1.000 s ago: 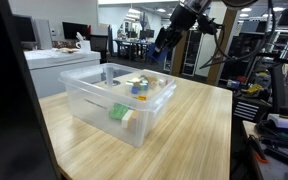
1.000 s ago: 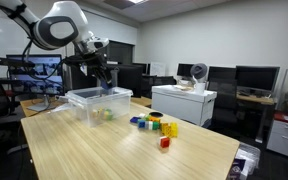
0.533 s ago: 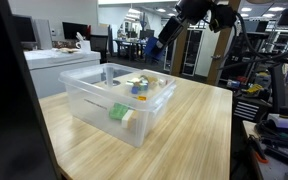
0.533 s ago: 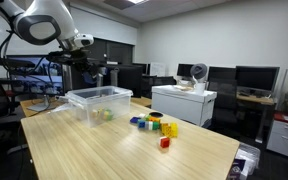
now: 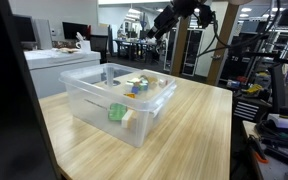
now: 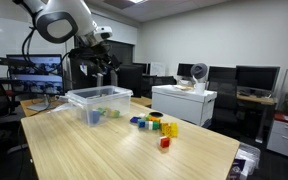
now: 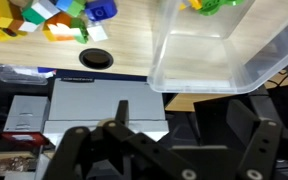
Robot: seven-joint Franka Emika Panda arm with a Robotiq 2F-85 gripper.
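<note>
1. High above the clear plastic bin (image 5: 112,95), my gripper (image 5: 164,22) hangs with its fingers (image 7: 256,145) spread wide and nothing between them.
2. The bin stands on the wooden table (image 5: 189,130), below the gripper and a little to one side. A green block (image 5: 117,113) lies against its near wall, and a few mixed blocks (image 5: 136,86) on the table beyond show through the bin.
3. My main worry is the see-through wall. If I misjudge the rim on the way down, a finger could catch it and shove or tip the light bin.
4. The blocks inside lie close together, so wide-spread fingers might pinch two at once or flick one out.
5. To the right of the bin a pile of loose blocks (image 6: 156,123) sits on the table, with a red block (image 6: 165,143) nearer the edge. A careless sweep could scatter them.
6. The wrist view cuts off most of the bin, leaving one corner and a sliver of its contents.
7. My fingertips are dark against dark clutter there, so I cannot place their exact ends.
8. In both exterior views the blocks are small, but I can tell some of their shapes.
</note>
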